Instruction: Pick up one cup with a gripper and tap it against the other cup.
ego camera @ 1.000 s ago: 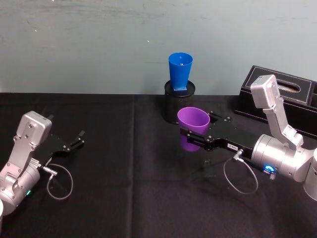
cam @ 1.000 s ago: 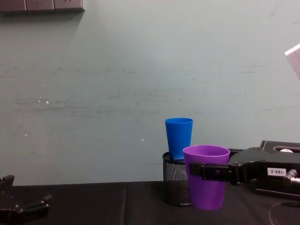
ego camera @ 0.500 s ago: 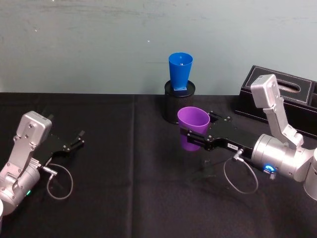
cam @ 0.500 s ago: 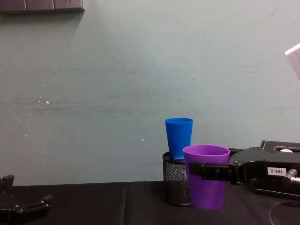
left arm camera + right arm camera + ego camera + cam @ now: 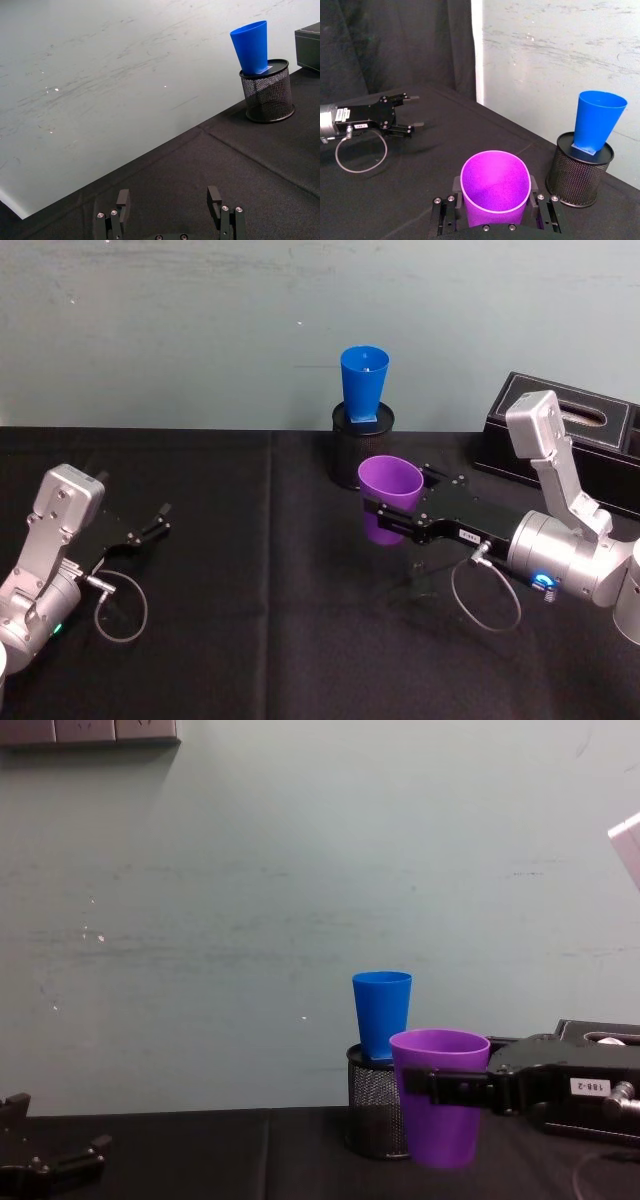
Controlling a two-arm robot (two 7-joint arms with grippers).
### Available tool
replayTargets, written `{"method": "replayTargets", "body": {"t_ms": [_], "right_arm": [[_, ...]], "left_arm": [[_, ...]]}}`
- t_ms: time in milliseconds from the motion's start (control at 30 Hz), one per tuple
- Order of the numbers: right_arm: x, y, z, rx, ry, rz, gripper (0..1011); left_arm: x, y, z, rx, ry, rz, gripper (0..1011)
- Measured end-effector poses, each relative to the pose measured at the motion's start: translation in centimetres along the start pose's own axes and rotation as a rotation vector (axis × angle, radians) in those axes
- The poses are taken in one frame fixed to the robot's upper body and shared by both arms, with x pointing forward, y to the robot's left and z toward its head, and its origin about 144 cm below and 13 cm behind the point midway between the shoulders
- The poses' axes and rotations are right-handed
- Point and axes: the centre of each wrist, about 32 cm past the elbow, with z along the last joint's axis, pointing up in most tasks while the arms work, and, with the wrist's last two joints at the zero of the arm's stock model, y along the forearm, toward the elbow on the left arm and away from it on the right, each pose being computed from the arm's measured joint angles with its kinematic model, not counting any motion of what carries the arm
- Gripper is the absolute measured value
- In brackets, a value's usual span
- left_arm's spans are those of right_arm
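My right gripper (image 5: 385, 519) clamps the purple cup (image 5: 389, 498) upright, just in front of the blue cup (image 5: 363, 387) on the upturned mesh holder (image 5: 352, 450) near the table's (image 5: 250, 590) back edge. My left gripper (image 5: 160, 519) rests open by the left edge

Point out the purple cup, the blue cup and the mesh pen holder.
purple cup (image 5: 383, 525), head view, on its side wall below the rim.
blue cup (image 5: 362, 388), head view, on its outer wall.
mesh pen holder (image 5: 576, 176), right wrist view, on its mesh side.
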Motion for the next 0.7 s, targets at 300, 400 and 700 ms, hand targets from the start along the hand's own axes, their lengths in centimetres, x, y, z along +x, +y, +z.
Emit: {"method": "replayTargets", "body": {"t_ms": [300, 400, 700], "right_arm": [[-0.5, -0.1, -1.4, -0.003, -0.007, 0.013, 729], [-0.7, -0.1, -2.0, -0.001, -0.011, 0.019, 729], [-1.4, 0.1, -5.0, -0.012, -0.015, 0.029, 729]], "left_arm": [[0.0, 0.0, 0.0, 0.000, 0.000, 0.000, 1011], [0.0, 0.0, 0.0, 0.000, 0.000, 0.000, 1012], [0.0, 0.0, 0.0, 0.000, 0.000, 0.000, 1011]]}}
